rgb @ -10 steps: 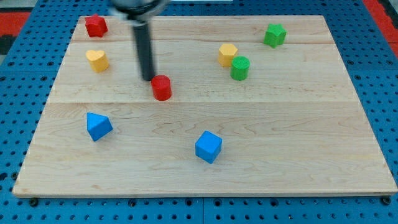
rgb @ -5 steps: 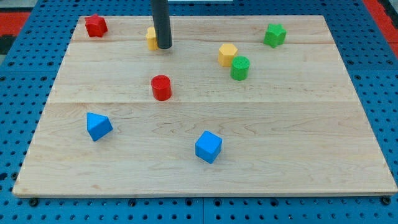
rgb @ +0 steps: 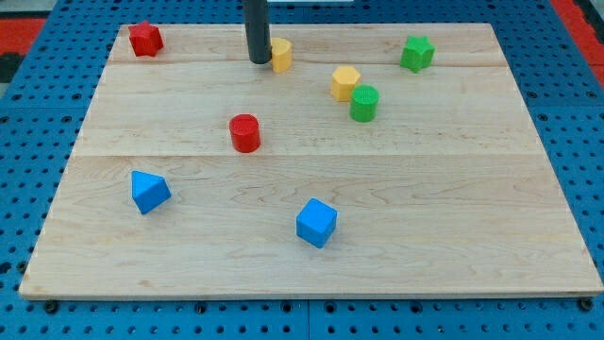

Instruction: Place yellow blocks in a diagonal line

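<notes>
My tip (rgb: 259, 60) rests near the view's top, touching the left side of a yellow block (rgb: 280, 55), whose shape is partly hidden by the rod. A second yellow block, hexagonal (rgb: 345, 82), lies to the right and a little lower, next to a green cylinder (rgb: 364, 103). The two yellow blocks lie on a line sloping down to the right.
A red star-like block (rgb: 144, 39) sits at the top left. A red cylinder (rgb: 244, 133) lies below my tip. A green block (rgb: 416, 53) is at the top right. A blue wedge-like block (rgb: 149, 191) and a blue cube (rgb: 316, 222) lie toward the bottom.
The first yellow block went from the left of the board to the top middle, pushed right and up. My tip moved from beside the red cylinder up to the block's left side.
</notes>
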Controlling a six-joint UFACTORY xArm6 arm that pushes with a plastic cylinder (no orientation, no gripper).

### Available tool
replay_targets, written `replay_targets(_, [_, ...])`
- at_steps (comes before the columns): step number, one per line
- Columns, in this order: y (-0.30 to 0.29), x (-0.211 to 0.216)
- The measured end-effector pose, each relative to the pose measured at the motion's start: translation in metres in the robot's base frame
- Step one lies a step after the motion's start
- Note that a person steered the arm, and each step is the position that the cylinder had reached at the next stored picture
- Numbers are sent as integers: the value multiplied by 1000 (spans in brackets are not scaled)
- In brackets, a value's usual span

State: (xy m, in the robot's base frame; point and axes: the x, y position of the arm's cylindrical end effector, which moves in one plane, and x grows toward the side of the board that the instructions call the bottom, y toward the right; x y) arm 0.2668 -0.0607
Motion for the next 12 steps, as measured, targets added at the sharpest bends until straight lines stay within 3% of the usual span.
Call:
replay_targets(7, [106,-4])
replay_targets(12, [77,-25])
